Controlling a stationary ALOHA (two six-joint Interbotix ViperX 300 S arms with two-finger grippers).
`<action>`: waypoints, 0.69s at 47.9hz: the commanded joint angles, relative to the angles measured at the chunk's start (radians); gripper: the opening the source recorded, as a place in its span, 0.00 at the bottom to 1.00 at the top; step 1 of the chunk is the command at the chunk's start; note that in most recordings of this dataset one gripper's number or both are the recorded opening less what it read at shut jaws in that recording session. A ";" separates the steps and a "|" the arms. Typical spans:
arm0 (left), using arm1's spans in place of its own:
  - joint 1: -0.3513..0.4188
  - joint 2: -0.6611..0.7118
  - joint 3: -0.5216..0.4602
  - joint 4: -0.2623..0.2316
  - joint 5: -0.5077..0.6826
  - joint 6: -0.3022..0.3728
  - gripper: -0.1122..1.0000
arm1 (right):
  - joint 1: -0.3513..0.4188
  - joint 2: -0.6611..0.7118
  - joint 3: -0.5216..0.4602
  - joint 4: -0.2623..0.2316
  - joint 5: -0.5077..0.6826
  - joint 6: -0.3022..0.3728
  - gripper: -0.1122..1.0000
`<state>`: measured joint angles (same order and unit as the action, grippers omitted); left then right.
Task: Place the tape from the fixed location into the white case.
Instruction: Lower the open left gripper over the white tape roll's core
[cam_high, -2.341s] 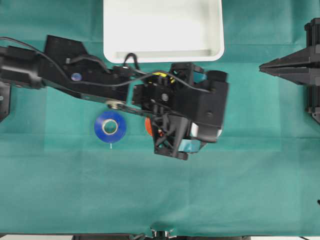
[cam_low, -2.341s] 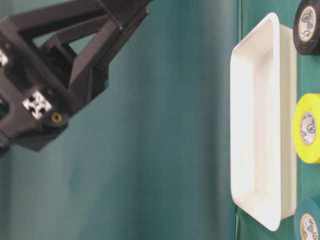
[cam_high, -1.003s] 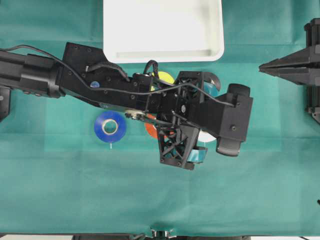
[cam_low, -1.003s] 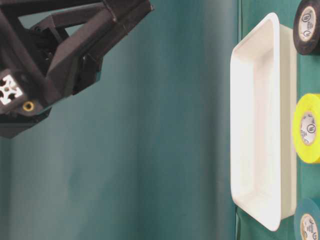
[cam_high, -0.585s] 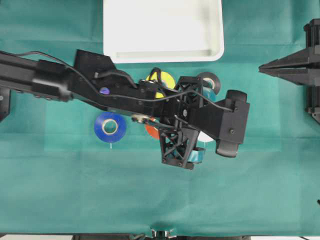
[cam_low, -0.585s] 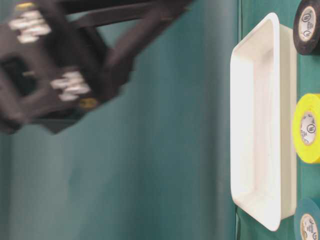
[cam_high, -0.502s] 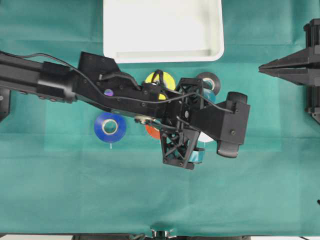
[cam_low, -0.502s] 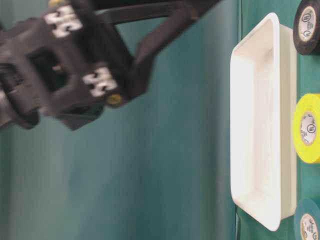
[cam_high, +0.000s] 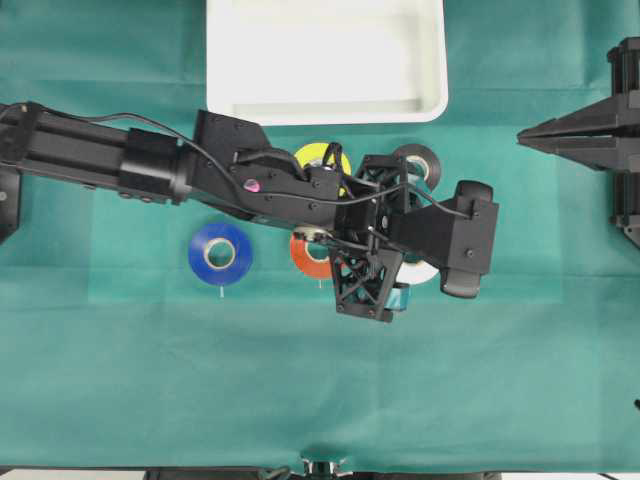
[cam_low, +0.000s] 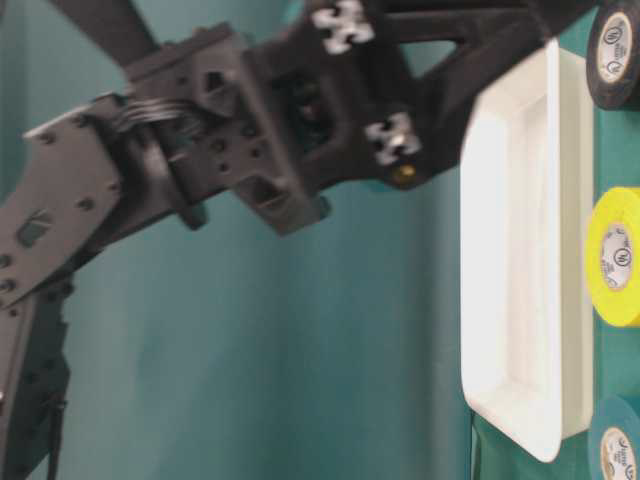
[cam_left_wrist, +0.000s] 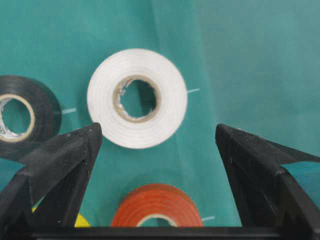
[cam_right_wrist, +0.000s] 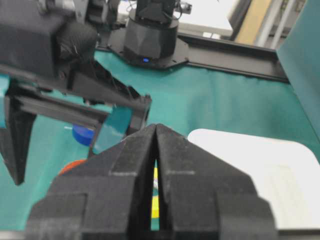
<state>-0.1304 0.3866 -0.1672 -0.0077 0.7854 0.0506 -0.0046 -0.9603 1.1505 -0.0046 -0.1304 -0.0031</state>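
In the overhead view the left arm (cam_high: 300, 190) covers most of the tape (cam_high: 420, 272); only a white sliver shows. It also hides part of the yellow roll (cam_high: 318, 156) and the black roll (cam_high: 420, 160). The top edge cuts off the white case (cam_high: 325, 108). In the left wrist view the orange roll (cam_left_wrist: 157, 210) is cut off below.

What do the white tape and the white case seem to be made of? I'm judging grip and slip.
White tape: likely smooth vinyl, faintly layered face, on a pale cardboard-looking core. White case: seemingly moulded plastic, semi-gloss, with rounded corners and soft highlights on its rim.
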 joint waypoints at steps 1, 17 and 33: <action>-0.003 -0.017 -0.011 0.002 -0.018 -0.002 0.99 | -0.002 0.006 -0.029 -0.002 0.000 -0.002 0.10; -0.003 0.028 -0.003 0.003 -0.055 -0.002 0.99 | -0.002 0.006 -0.029 0.000 0.002 -0.003 0.10; -0.003 0.107 -0.002 0.002 -0.100 -0.002 0.99 | -0.003 0.006 -0.029 -0.002 0.002 -0.003 0.10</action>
<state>-0.1319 0.5062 -0.1565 -0.0061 0.7026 0.0506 -0.0061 -0.9603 1.1505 -0.0046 -0.1258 -0.0046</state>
